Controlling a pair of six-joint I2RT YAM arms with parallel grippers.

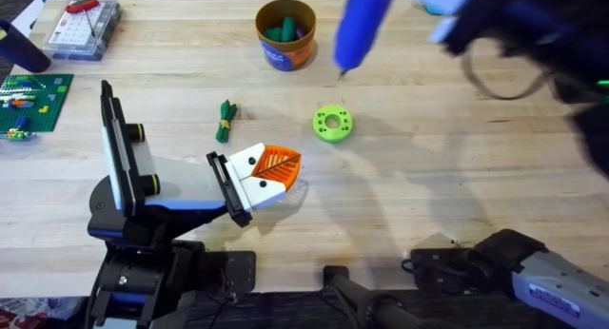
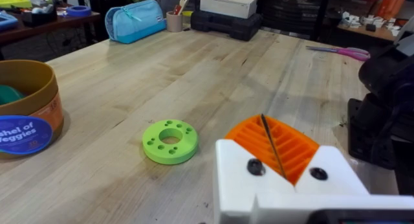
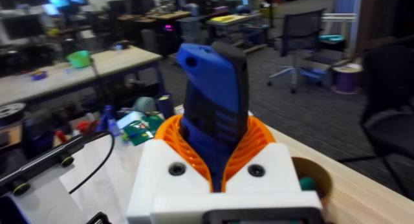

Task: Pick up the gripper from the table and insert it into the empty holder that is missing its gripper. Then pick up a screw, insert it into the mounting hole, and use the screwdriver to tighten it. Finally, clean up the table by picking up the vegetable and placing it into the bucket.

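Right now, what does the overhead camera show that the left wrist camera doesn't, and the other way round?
Overhead: the little green vegetable lying on the table, the blue screwdriver held up in the air by the right arm, a clear parts box at the far left corner, and a green brick plate at the left edge.

Left wrist: a blue pencil case and scissors farther along the table.

Both: the orange bucket, the lime-green disc and the left gripper.
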